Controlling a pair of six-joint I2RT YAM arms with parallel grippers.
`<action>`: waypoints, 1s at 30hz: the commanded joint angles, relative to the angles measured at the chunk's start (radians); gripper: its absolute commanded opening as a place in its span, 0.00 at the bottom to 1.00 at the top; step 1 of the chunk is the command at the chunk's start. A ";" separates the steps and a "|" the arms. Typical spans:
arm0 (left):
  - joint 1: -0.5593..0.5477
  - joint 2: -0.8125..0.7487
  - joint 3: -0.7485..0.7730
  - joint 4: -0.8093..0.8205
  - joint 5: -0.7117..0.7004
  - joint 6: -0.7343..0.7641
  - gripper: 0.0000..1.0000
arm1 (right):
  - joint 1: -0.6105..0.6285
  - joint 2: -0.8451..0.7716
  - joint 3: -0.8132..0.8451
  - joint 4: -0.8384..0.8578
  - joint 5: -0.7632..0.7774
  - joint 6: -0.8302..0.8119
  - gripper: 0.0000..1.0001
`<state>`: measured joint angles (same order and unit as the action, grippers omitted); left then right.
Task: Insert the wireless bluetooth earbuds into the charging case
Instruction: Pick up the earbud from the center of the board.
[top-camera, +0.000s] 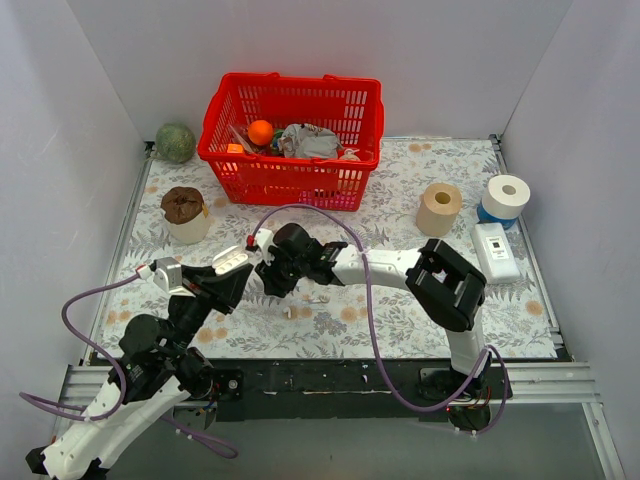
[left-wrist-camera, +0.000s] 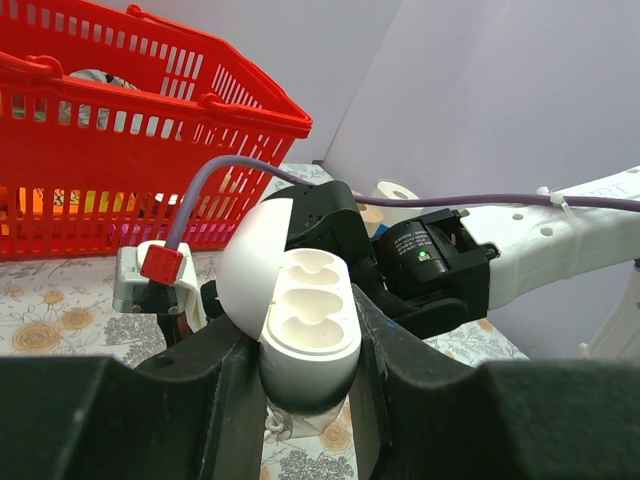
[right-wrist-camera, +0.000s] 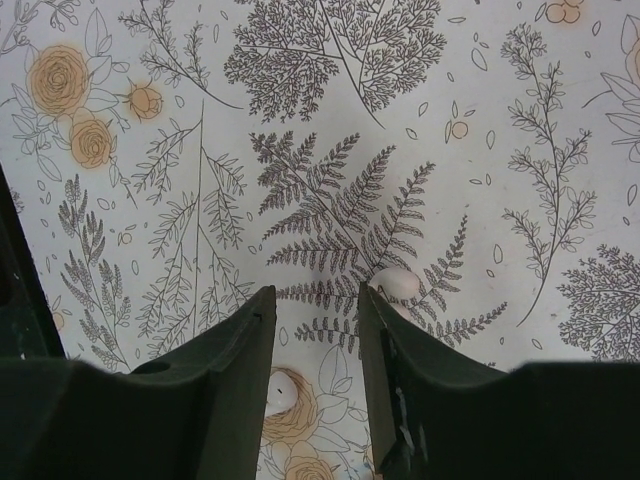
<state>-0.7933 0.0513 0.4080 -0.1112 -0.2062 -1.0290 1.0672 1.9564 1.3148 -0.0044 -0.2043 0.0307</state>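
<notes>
My left gripper (left-wrist-camera: 306, 350) is shut on the white charging case (left-wrist-camera: 310, 320), held off the table with its lid (left-wrist-camera: 250, 262) swung open to the left. Both wells in the case are empty. In the top view the case (top-camera: 232, 260) sits just left of my right gripper (top-camera: 272, 276). My right gripper (right-wrist-camera: 315, 293) points down at the floral cloth, open with nothing gripped. One tiny white earbud (right-wrist-camera: 281, 390) lies on the cloth between its fingers, close to the left finger. A second earbud (right-wrist-camera: 398, 283) lies just outside the right fingertip.
A red basket (top-camera: 290, 140) with odd items stands at the back. A brown-topped cup (top-camera: 185, 214) is at the left and a green ball (top-camera: 175, 142) in the back left corner. Two tape rolls (top-camera: 439, 208) (top-camera: 505, 197) and a white device (top-camera: 495, 250) are at the right.
</notes>
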 joint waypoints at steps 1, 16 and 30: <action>0.005 -0.007 0.029 -0.015 -0.012 0.007 0.00 | 0.004 0.016 0.038 0.006 0.014 0.008 0.46; 0.005 -0.008 0.017 -0.016 -0.018 -0.002 0.00 | -0.009 0.045 0.044 -0.036 0.063 0.005 0.49; 0.003 -0.005 0.012 -0.018 -0.022 0.001 0.00 | -0.029 0.075 0.072 -0.055 0.075 0.005 0.50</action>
<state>-0.7933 0.0422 0.4080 -0.1207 -0.2211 -1.0328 1.0462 2.0113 1.3418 -0.0559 -0.1429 0.0307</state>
